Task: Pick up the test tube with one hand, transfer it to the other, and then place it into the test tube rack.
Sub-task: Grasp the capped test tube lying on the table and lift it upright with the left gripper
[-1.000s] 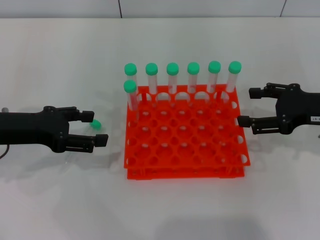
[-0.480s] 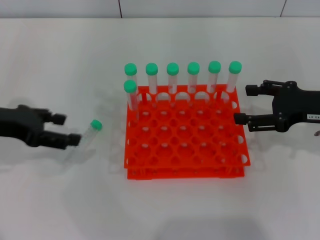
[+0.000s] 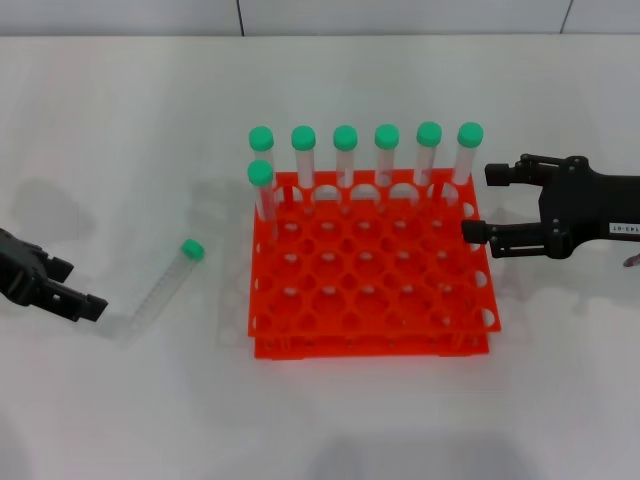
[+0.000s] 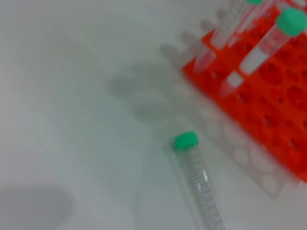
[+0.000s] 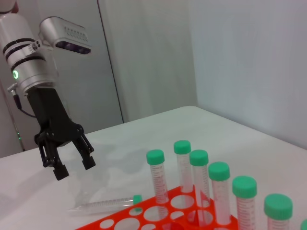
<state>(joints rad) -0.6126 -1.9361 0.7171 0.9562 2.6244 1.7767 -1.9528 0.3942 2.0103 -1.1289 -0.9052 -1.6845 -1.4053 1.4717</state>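
I see the test tube lying loose on the worktop, left of the rack. Left hand released near the left edge; right hand released, empty, beside the rack's right side.

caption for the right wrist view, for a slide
Left claw open above the loose test tube lying on the table beside the test tube rack.

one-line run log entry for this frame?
test tube: lying on table, unheld | left gripper: open, apart from tube | right gripper: open, beside test tube rack
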